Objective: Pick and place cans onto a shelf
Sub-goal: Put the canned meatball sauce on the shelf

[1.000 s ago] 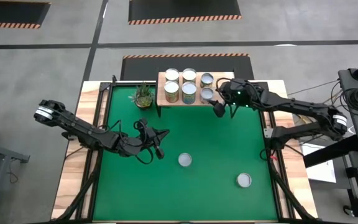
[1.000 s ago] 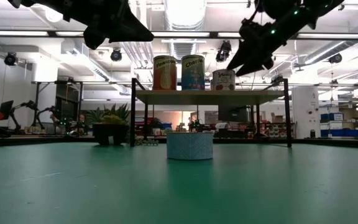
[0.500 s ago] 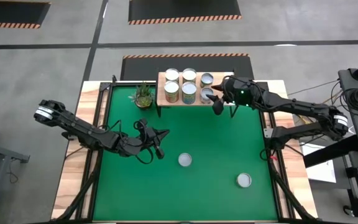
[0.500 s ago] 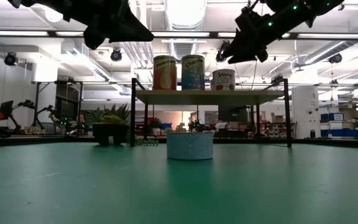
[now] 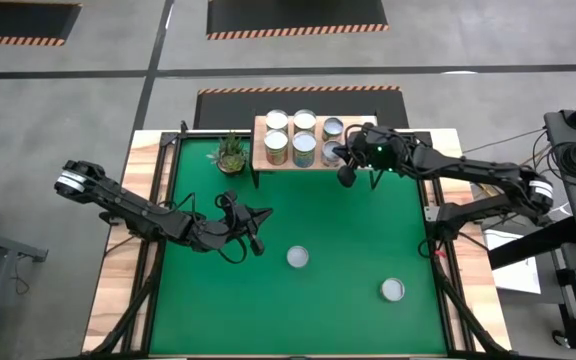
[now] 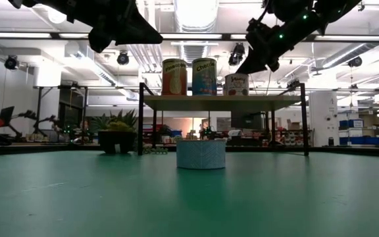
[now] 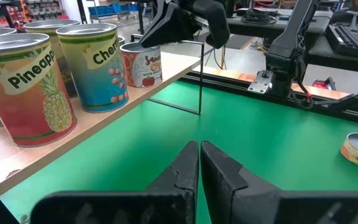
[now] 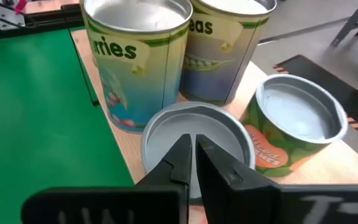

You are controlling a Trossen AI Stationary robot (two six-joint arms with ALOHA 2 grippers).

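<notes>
The pale wood shelf (image 5: 261, 135) (image 6: 222, 102) stands on thin black legs at the mat's far edge and carries several cans (image 5: 303, 148). Among them are a pineapple can (image 7: 36, 87), a cherries can (image 8: 138, 62) and two short ones. Two more short cans (image 5: 298, 257) (image 5: 393, 290) stand on the green mat. My right gripper (image 5: 346, 172) (image 8: 193, 149) is shut with nothing in it, just above the short silver can (image 8: 194, 127) at the shelf's near right corner. My left gripper (image 5: 255, 238) (image 7: 199, 155) hangs shut over the mat's left middle.
A small potted plant (image 5: 230, 152) stands on the mat just left of the shelf. The green mat (image 5: 368, 240) lies open between the shelf and the two loose cans. Black frame rails (image 5: 433, 215) run along the table's sides.
My right gripper has shut its fingers above the shelf's right end and tipped a little; the short can below it has stayed standing on the shelf. The left arm has kept still.
</notes>
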